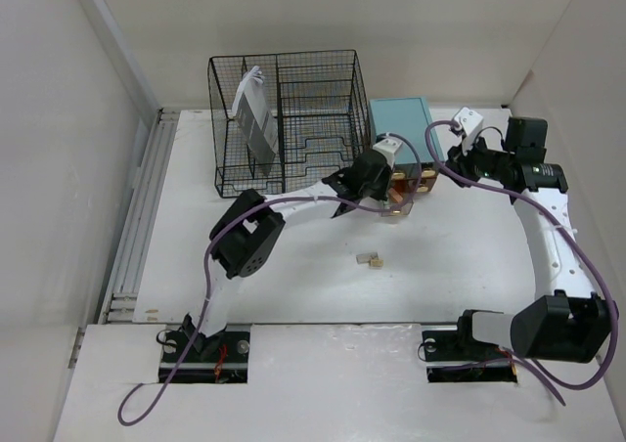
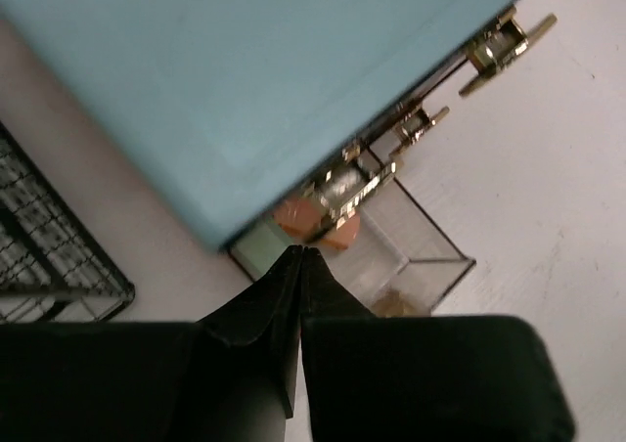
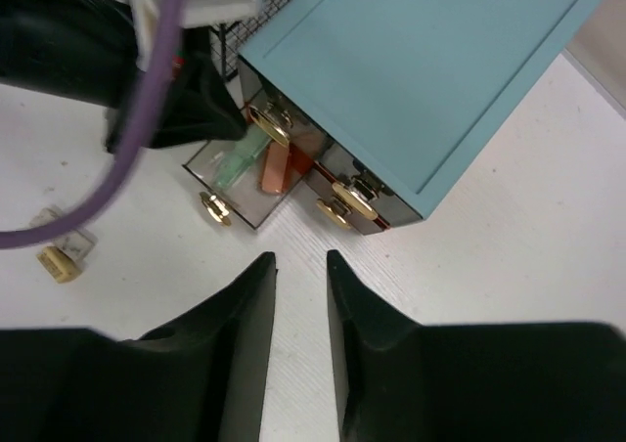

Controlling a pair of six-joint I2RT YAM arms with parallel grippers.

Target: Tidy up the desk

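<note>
The white desk [image 1: 293, 266] carries a teal drawer box [image 1: 399, 129] with gold knobs. Its lower clear drawer [image 3: 240, 183] is pulled out and holds an orange item [image 3: 276, 168] and a green item [image 3: 245, 158]. My left gripper [image 2: 301, 251] is shut and empty, its tips just over the open drawer [image 2: 391, 256] by the orange item [image 2: 318, 225]. My right gripper [image 3: 300, 259] is open and empty above bare desk at the right side of the box [image 3: 421, 61]. In the top view the left gripper [image 1: 354, 205] is left of the drawer, the right gripper [image 1: 452, 158] right of the box.
A black wire-mesh organizer [image 1: 289, 119] with a grey-and-white booklet [image 1: 256, 117] stands at the back left, next to the box. Two small items, one clear and one tan [image 1: 373, 260], lie on the desk's middle; they also show in the right wrist view [image 3: 61, 251].
</note>
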